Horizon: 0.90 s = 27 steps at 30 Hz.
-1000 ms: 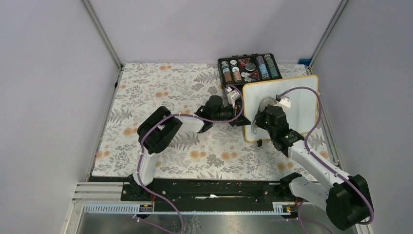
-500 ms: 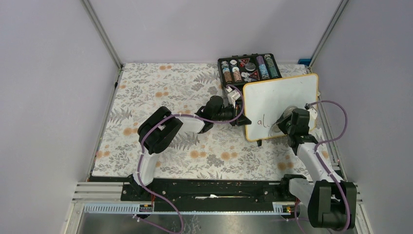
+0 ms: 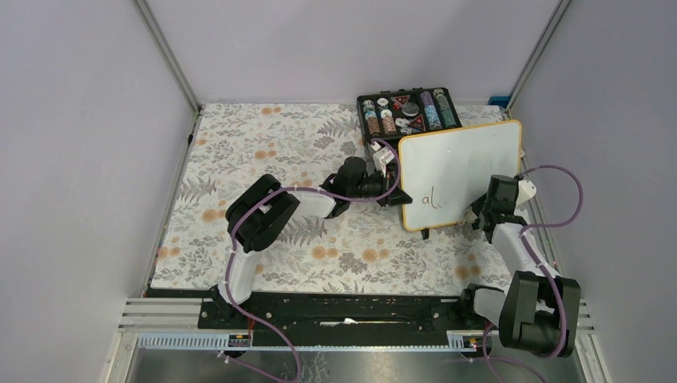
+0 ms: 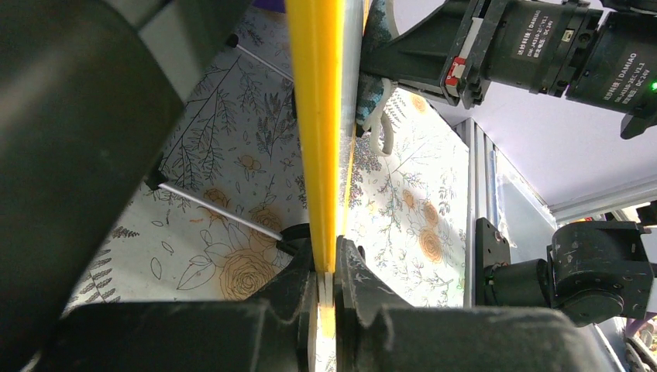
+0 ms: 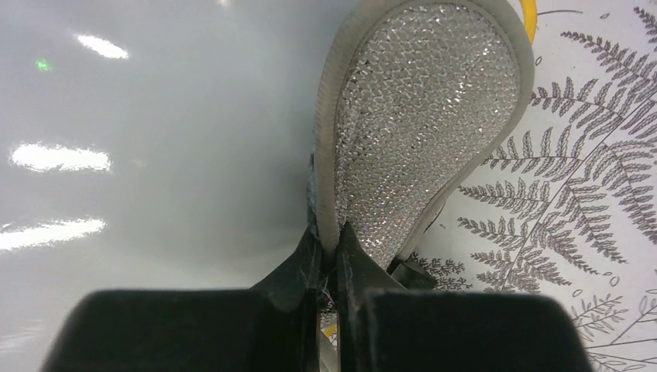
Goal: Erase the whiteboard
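Top external view | left gripper (image 4: 325, 267) clamps whiteboard (image 3: 459, 159) by its left frame edge | right gripper (image 5: 329, 236) pinches silver eraser pad (image 5: 418, 132) at board's lower right | unwiped writing (image 3: 432, 199) lies to that gripper's left, along bottom edge

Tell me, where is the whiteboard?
Top view, right side: the whiteboard stands just in front of the black chip case, left gripper clamping its left edge.

Three views, all sharing the whiteboard (image 3: 459, 171).

The scene is taken from above and behind the arm bases (image 3: 226, 309). Each wrist view is aimed forward at close range, with the board's yellow edge straight ahead of the left gripper (image 4: 327, 271) and its white face just left of the right gripper (image 5: 329, 240).
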Tool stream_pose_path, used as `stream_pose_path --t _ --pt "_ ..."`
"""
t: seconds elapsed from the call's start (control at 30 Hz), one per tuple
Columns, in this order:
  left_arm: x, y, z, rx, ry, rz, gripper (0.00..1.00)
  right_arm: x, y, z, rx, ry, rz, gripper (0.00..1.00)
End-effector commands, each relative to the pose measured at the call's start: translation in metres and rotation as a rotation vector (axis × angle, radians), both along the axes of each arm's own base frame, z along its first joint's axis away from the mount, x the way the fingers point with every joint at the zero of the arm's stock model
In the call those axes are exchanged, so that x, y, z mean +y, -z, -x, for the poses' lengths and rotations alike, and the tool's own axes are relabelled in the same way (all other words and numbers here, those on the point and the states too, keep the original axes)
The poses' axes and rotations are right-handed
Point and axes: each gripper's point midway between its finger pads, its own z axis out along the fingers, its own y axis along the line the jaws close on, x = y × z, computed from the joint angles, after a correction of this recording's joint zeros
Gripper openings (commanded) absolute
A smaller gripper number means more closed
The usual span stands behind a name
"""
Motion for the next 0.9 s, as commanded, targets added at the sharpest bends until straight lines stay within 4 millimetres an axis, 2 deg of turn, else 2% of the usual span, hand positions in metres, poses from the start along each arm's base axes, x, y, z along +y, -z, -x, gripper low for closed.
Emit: stream_pose_path --t 0.0,0.2,0.37,0.53,0.7,0.8,0.87 --pt "0.041 0.091 -0.022 0.241 -0.181 -0.247 0.0 0.042 -0.005 -0.022 -0.003 -0.209 0.0 0.0" --pt "0.041 0.092 -0.022 0.244 -0.182 -0.249 0.0 0.138 -0.03 -0.024 -0.063 -0.431 -0.04 0.0" --pt "0.041 0.093 -0.022 0.243 -0.185 -0.252 0.0 0.2 -0.058 -0.017 -0.119 -0.54 -0.087 0.0" --pt "0.041 0.092 -0.022 0.24 -0.184 -0.252 0.0 0.227 -0.098 -0.026 -0.222 -0.58 -0.122 0.0" --pt "0.041 0.092 -0.022 0.24 -0.185 -0.251 0.0 0.229 -0.136 -0.043 -0.342 -0.579 -0.099 0.0" --pt "0.041 0.092 -0.022 0.24 -0.184 -0.251 0.0 0.231 -0.151 -0.052 -0.386 -0.572 -0.09 0.0" --pt "0.041 0.092 -0.021 0.242 -0.183 -0.251 0.0 0.228 -0.152 -0.057 -0.389 -0.556 -0.07 0.0"
